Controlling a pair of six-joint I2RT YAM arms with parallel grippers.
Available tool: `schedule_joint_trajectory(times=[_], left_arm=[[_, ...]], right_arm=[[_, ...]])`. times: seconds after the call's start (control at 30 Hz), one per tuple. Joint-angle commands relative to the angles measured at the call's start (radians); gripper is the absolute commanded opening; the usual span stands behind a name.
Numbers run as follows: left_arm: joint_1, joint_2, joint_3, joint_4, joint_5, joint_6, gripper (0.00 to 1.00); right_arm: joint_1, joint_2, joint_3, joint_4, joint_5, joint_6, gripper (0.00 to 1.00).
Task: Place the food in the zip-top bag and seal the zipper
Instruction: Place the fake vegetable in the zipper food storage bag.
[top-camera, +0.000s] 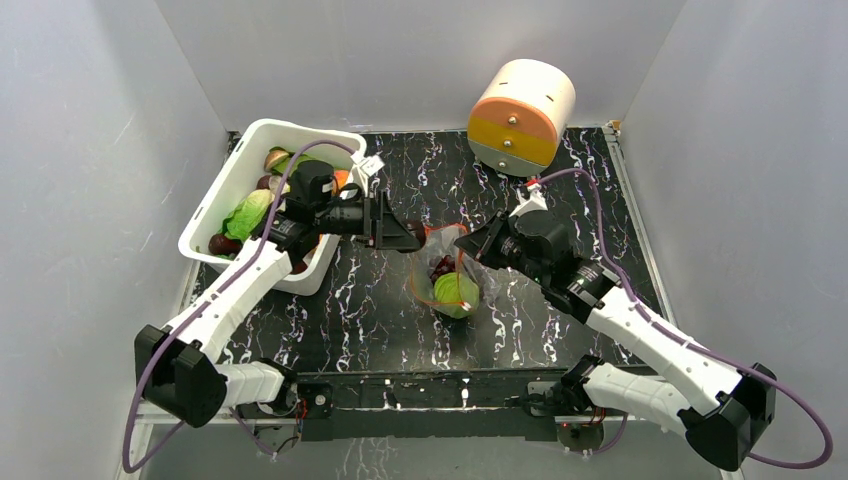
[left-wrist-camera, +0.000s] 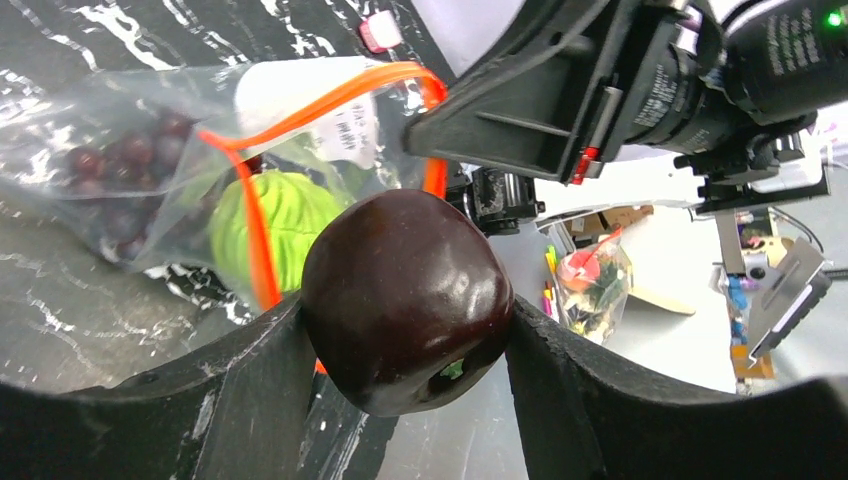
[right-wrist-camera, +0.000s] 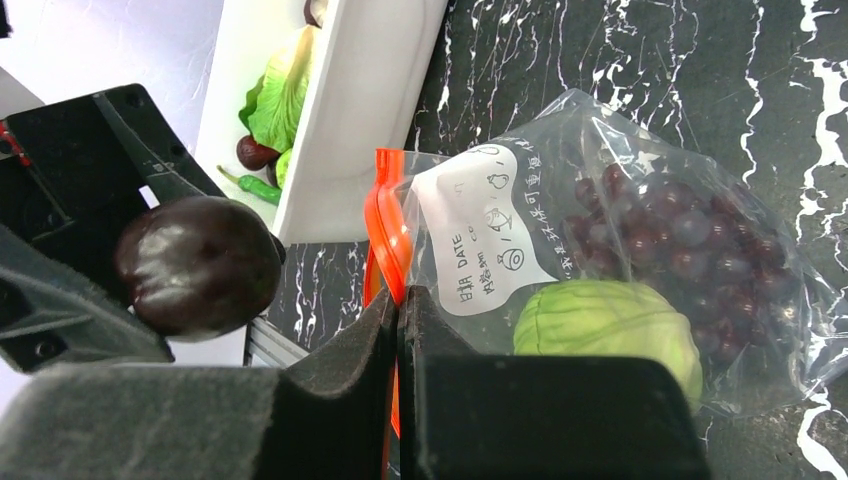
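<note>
At the left, a white bin (top-camera: 300, 128) sat on the worktop (top-camera: 370, 310) with leafy greens and other toy produce inside. The left end effector (top-camera: 412, 236) was partway open, with a dark round fruit (left-wrist-camera: 405, 300) gripped between its two fingers and held just beside the open mouth of the zip-top bag (right-wrist-camera: 610, 130). The bag lay mid-worktop and held a green cabbage (right-wrist-camera: 605, 325) and a purple grape bunch (right-wrist-camera: 690, 240). The right end effector (right-wrist-camera: 400, 300) was pinched fully closed on the orange-red zipper (left-wrist-camera: 330, 100) at the bag's mouth. Behind it, to the right, stood an orange-and-yellow drum (top-camera: 520, 112).
</note>
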Motion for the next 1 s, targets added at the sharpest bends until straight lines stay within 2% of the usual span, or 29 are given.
schedule_joint_trajectory(times=[0.0, 0.23, 0.43, 0.63, 0.87, 0.97], left_arm=[[-0.058, 0.002, 0.013, 0.085, -0.007, -0.003, 0.30], [-0.158, 0.052, 0.032, 0.052, -0.117, 0.070, 0.31], [-0.205, 0.070, 0.039, 0.026, -0.205, 0.140, 0.32], [-0.239, 0.106, 0.042, 0.055, -0.220, 0.171, 0.35], [-0.248, 0.098, 0.021, -0.014, -0.465, 0.237, 0.35], [-0.249, 0.099, 0.025, -0.041, -0.538, 0.268, 0.42]], right_arm=[[-0.002, 0.011, 0.062, 0.073, -0.025, 0.001, 0.00], [-0.003, 0.018, 0.058, 0.133, -0.047, 0.024, 0.00], [-0.002, 0.015, 0.079, 0.105, -0.044, 0.006, 0.00], [-0.003, -0.011, 0.034, 0.148, -0.043, 0.055, 0.00], [-0.002, -0.013, 0.042, 0.156, -0.044, 0.056, 0.00], [-0.002, -0.018, 0.059, 0.153, -0.054, 0.050, 0.00]])
